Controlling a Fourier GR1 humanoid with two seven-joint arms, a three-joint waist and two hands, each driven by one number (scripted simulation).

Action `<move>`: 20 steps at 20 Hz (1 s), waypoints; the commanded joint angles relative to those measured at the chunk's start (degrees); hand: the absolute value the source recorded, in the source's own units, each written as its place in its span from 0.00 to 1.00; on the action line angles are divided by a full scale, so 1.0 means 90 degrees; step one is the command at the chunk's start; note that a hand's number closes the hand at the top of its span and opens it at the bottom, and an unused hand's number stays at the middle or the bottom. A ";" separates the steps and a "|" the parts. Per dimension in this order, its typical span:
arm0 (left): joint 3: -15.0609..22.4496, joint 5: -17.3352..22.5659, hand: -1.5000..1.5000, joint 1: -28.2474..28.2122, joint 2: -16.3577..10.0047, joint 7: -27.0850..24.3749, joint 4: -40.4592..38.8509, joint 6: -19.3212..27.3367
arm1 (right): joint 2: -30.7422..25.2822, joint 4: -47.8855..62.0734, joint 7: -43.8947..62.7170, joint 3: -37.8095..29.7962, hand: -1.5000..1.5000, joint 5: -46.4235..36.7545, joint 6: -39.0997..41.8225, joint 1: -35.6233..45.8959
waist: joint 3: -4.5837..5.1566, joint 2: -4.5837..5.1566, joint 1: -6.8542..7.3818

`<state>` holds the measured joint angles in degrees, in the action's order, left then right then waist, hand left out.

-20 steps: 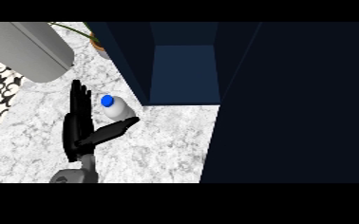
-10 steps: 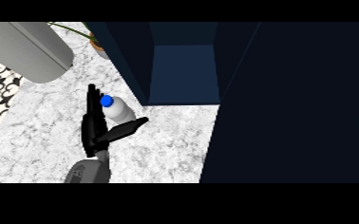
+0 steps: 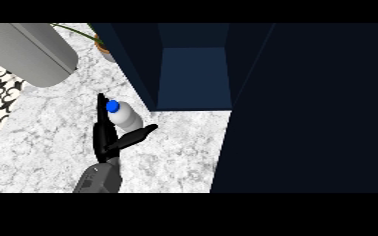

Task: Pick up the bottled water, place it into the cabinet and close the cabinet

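Marble counter (image 3: 44,150), bottle (image 3: 129,119) at cabinet's (image 3: 193,77) 8 o'clock: light, smooth, probably slippery; left hand (image 3: 107,140) at its 7 o'clock, fingers (image 3: 100,111) spread from thumb, should clasp mid-body.

Left hand (image 3: 107,145): shifted right, closing on bottled water (image 3: 129,120); fingers (image 3: 100,117) reached its left side, thumb its lower right; forearm (image 3: 100,180) entered further.

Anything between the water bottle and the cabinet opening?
No: in the head view only bare counter separates the bottled water from the open cabinet. The left hand brackets the bottle, outside that stretch.
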<state>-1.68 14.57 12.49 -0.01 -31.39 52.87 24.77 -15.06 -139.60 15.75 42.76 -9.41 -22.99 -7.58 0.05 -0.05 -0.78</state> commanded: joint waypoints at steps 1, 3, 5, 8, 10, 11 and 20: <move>0.0059 0.0456 0.00 -0.0016 0.0001 -0.0649 -0.0655 -0.0151 | -0.0337 -0.1009 0.0348 0.0304 0.00 -0.0703 0.0033 -0.0343 | 0.0003 -0.0005 -0.0020; -0.0206 0.0520 0.00 0.0584 0.0001 -0.0832 -0.1248 -0.0097 | -0.0098 -0.0826 0.0509 0.0325 0.00 -0.0719 -0.0045 -0.0058 | 0.0006 0.0009 -0.0023; -0.0122 0.0534 0.00 0.0358 -0.0001 -0.0979 -0.1271 -0.0031 | -0.0206 -0.0762 0.0270 0.0561 0.00 -0.0908 -0.0156 -0.0258 | 0.0004 -0.0002 -0.0026; -0.0386 0.0650 0.00 0.0374 0.0000 -0.1208 -0.1499 -0.0482 | -0.0306 -0.1061 0.0517 0.0377 0.00 -0.0649 -0.0086 -0.0181 | 0.0003 0.0000 -0.0002; 0.0045 0.0701 0.00 -0.0036 0.0000 -0.0962 -0.0686 -0.0367 | -0.0293 -0.0653 0.0360 -0.0221 0.00 -0.0285 0.0035 0.0058 | -0.0005 -0.0008 0.0068; -0.0347 0.0861 0.00 0.0446 0.0000 -0.1682 -0.1835 -0.0718 | -0.0332 -0.1049 0.0635 0.0211 0.00 -0.0573 -0.0040 -0.0055 | 0.0006 0.0006 -0.0019; -0.0506 0.1351 1.00 0.0835 -0.0001 -0.2485 -0.2645 -0.1524 | -0.0009 -0.0603 0.0694 0.0492 0.00 -0.0815 -0.0263 0.0329 | 0.0007 0.0010 -0.0009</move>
<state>-4.26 25.51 18.61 -0.23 -49.33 33.59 14.78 -15.34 -139.31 18.02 44.94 -10.01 -25.51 -5.01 0.08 -0.02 -0.83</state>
